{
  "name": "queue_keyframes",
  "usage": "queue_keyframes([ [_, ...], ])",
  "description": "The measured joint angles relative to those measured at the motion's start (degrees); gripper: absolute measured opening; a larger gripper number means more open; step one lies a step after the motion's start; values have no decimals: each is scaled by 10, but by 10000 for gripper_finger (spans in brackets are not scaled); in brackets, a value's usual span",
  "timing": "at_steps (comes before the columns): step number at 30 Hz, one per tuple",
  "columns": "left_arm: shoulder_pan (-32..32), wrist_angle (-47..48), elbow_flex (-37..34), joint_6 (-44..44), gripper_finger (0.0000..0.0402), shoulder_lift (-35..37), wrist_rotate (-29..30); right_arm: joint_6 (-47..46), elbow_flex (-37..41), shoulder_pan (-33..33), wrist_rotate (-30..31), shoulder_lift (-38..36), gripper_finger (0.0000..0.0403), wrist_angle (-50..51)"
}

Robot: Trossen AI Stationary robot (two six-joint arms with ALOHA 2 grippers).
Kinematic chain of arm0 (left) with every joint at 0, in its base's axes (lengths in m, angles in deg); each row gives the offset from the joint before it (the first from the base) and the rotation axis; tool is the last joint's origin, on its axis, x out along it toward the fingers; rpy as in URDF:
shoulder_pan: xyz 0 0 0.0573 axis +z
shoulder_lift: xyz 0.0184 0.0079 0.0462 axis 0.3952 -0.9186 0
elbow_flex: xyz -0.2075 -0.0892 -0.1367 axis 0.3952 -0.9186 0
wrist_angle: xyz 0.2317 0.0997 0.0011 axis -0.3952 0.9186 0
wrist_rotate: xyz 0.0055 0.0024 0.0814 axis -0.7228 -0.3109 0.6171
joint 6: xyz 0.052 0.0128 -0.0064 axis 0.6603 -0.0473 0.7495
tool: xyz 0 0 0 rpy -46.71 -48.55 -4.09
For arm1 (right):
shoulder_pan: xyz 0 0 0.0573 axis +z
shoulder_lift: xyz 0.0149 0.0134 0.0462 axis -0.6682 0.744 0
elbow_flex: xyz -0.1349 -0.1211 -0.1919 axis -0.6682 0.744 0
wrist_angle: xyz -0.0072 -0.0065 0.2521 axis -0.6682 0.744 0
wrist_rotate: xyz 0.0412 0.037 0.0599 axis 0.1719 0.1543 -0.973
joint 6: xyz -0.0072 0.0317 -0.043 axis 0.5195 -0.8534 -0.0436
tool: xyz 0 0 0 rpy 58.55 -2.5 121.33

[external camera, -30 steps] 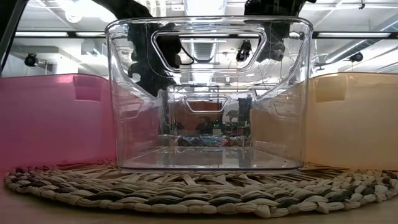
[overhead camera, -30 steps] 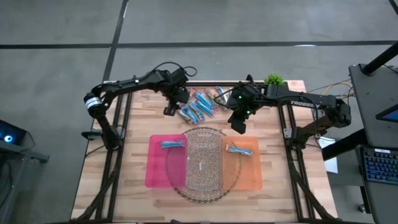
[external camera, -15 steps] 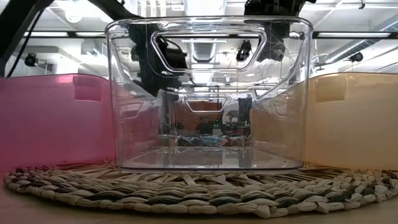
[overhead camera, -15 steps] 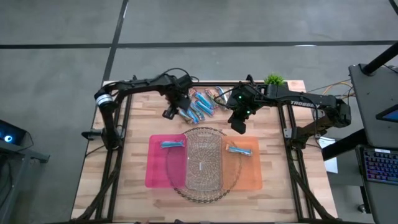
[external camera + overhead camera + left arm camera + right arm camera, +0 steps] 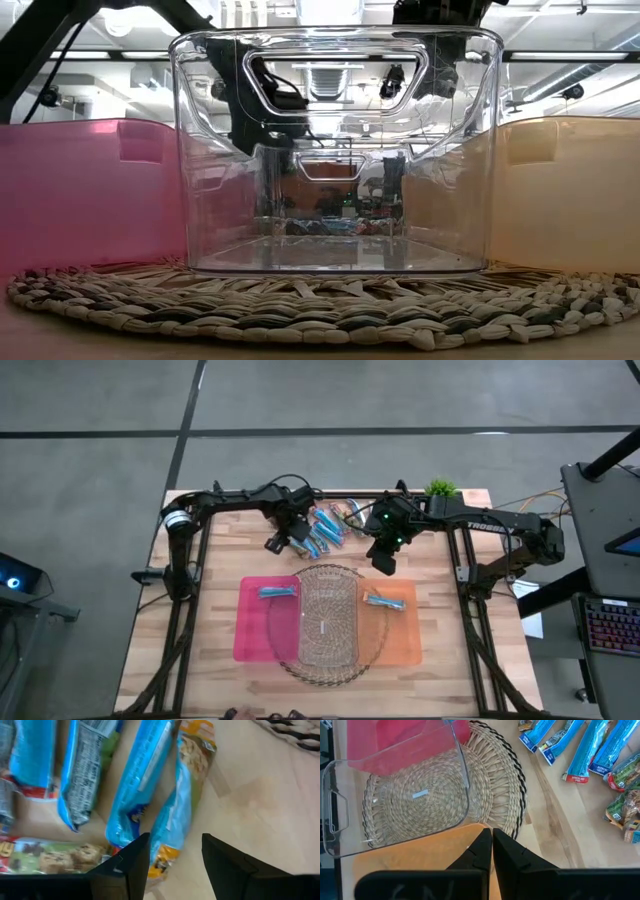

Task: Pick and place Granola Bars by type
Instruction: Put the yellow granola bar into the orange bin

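Blue foil sits under my left gripper [image 5: 172, 857], jaws spread over a bar [image 5: 172, 827] at the pile's [image 5: 325, 525] edge. It looks light, slippery and crushable; I'd pinch it mid-length. My right gripper [image 5: 491, 845], pressed together, waits by the orange bin [image 5: 400, 635].

Setting: we record a robotics lab or industrial test hall. Evidence: bare grey concrete floor [image 5: 100, 420] with painted lines; wooden table [image 5: 215, 670] on a black metal frame [image 5: 185, 620]; keyboard [image 5: 610, 628] on a side workstation; loose cables [image 5: 510, 500]; ceiling strip lights [image 5: 330, 68] and exposed overhead trusses beyond the table.
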Motion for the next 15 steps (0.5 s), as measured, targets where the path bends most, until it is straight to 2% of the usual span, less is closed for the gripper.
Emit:
queue_keyframes([
  [7,-5,-7,0,54,161,-16,5,4,0,0,0,0,8,0],
  [15,-10,-7,0,66,161,-32,16,11,0,0,0,0,8,0],
])
